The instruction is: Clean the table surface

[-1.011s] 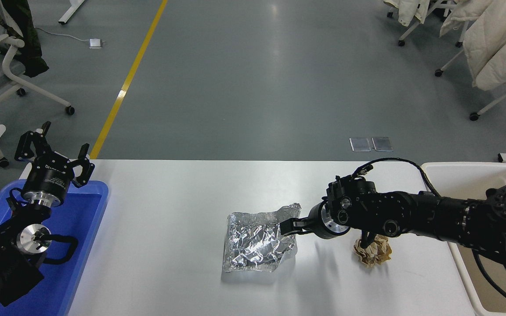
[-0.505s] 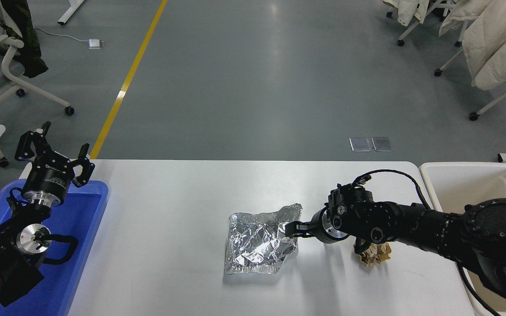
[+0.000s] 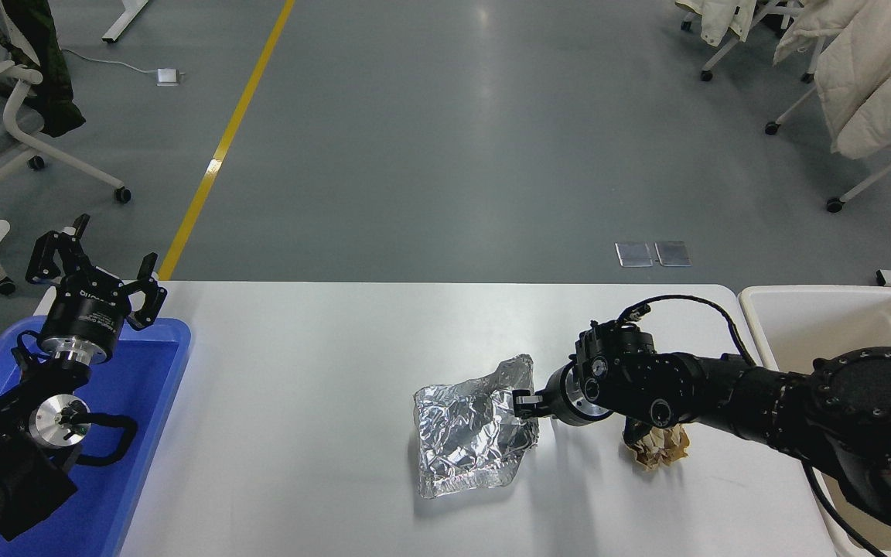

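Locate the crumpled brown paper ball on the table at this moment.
In the head view, the brown paper ball lies on the table surface at the right, partly under the right arm, between the foil sheet and the white bin.

A single head view looked from high on the robot's side, facing forward and down over the white surface point(image 3: 298, 433), which filled the lower half of the frame. Grey floor took the upper half, so the camera sat at moderate range. The arms entered from the lower left and lower right corners. No second view shared the scene.
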Motion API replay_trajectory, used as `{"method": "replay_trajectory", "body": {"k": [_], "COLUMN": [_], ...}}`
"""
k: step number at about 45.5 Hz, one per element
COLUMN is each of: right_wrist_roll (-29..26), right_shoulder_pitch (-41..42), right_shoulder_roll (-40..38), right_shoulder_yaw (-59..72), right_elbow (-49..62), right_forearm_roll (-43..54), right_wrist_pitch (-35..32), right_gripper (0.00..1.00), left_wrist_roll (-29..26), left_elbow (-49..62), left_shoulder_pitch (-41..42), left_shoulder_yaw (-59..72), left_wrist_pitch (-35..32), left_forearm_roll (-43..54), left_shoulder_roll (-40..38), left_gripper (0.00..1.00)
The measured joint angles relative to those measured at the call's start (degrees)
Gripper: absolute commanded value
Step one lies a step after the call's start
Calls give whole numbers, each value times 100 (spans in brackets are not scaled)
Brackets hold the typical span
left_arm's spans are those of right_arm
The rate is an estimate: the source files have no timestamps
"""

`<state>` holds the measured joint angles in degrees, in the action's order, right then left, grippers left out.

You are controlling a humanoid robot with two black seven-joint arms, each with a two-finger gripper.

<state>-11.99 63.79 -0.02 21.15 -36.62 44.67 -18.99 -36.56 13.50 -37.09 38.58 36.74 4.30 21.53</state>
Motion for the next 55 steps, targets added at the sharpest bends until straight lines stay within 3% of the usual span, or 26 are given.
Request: {"method": "replay_trajectory", "body": {"k": [31, 41, 55], "right_wrist_roll": [-61, -71, -79], "right_shoulder_pitch": [389, 1117, 2498], "right_shoulder_roll": [-37, -735, -2414], "right_shoulder_yaw": [5, 208, 643], "right_elbow": [-294, -1243, -3097], "right_forearm_roll": [-190, -502, -935], "right_wrist_pitch": [-384, -492, -662], "right_gripper": [0, 0, 0], "left_wrist_roll": [0, 0, 0], "left_elbow": [1, 1, 0], "left_shoulder_pitch": [0, 1, 0], "left_shoulder_yaw": [0, 0, 0], "left_wrist_pitch": [0, 0, 0], "left_forearm_roll": [0, 0, -2], "left_shoulder_roll": [0, 0, 0], "left_gripper": [100, 100, 100]}}
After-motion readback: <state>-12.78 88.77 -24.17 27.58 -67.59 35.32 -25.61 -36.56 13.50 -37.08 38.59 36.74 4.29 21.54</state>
